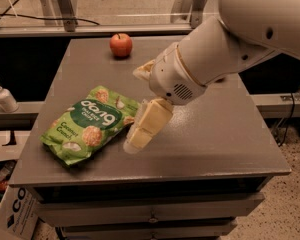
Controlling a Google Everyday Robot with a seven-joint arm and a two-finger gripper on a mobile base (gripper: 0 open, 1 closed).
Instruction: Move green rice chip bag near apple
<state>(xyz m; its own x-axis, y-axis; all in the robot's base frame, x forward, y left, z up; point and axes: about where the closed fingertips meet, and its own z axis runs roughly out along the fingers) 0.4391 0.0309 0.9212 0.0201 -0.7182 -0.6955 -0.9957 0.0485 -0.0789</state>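
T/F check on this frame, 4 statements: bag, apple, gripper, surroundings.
1. The crinkly bright-green rice chip bag lies on the front-left part of the grey table. True.
2. The small round red apple touches the bag. False: it sits well apart from the bag, near the table's far edge.
3. The gripper is clamped on the bag. False: its fingers are spread, it sits at the bag's right edge, and it holds nothing.
4. A white pump bottle stands off the table, to its left. True.
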